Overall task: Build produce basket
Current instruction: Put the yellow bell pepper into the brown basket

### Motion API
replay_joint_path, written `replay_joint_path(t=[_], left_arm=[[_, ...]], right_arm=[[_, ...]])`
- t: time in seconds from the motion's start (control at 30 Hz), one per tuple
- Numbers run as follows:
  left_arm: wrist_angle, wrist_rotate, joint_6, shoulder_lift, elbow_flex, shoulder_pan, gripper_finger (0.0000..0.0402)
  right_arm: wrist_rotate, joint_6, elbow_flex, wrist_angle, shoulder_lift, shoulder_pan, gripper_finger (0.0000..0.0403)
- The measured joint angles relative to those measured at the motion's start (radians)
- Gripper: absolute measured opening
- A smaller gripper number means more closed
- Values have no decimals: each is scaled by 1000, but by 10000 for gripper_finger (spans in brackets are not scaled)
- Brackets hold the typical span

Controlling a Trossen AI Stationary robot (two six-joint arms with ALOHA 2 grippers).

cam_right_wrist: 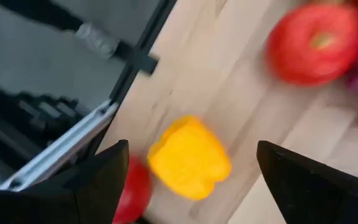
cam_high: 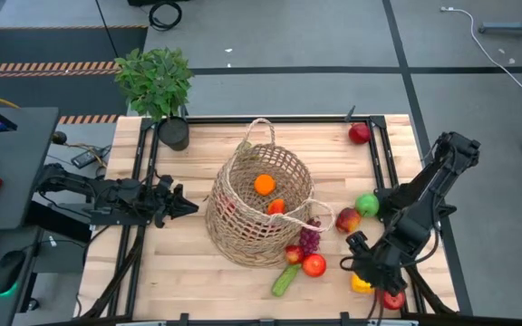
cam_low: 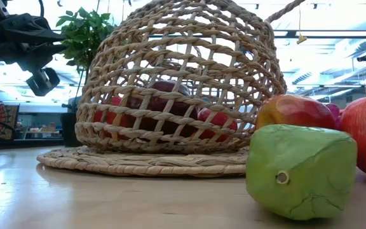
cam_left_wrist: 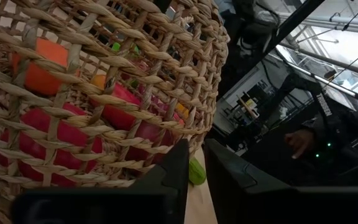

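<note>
The right gripper [cam_high: 370, 272] hangs over the table's near right corner with its two dark fingers spread wide and nothing between them. Seen from its wrist, the small blocky yellow toy pepper [cam_right_wrist: 189, 157] lies on the wood in the gap ahead of the fingers, with a round red toy fruit [cam_right_wrist: 131, 191] touching or just beside it at the table's black metal edge rail [cam_right_wrist: 73, 146]. The likely trouble is there: a closing finger could catch the red fruit as well, or nudge the smooth pepper sideways against the rail instead of seating on it. A shallow grip on so smooth and rounded a piece could also let it squirt out.

Farther in, a red toy apple [cam_high: 314, 264], a green toy cucumber [cam_high: 285, 279] and a purple bunch of toy grapes [cam_high: 309, 239] lie near the large open-weave tan wicker basket [cam_high: 243, 217]. The basket stands upright on its base, with an orange [cam_high: 264, 184] and red pieces showing through the weave, so anything carried to it must clear the rim, or a brush from the arm could tip the basket.

The left gripper [cam_high: 187, 206] waits at the basket's left side, its fingers nearly together on nothing.

The surface is a pale wooden butcher-block tabletop [cam_high: 161, 263]. At its far left corner stands a leafy green plant in a black pot [cam_high: 157, 86]. Beyond lies grey floor with cables.
</note>
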Motion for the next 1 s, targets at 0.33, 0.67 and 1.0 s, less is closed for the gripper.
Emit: replay_joint_path(t=[0.33, 0.67, 1.0], left_arm=[[0, 0, 0, 0, 0, 0, 56], [0, 0, 0, 0, 0, 0, 63], [0, 0, 0, 0, 0, 0, 58]], right_arm=[[-77, -452, -33, 54, 9, 50, 357], [-16, -720, -103, 156, 13, 50, 357], [-58, -804, -211, 183, 13, 70, 357]])
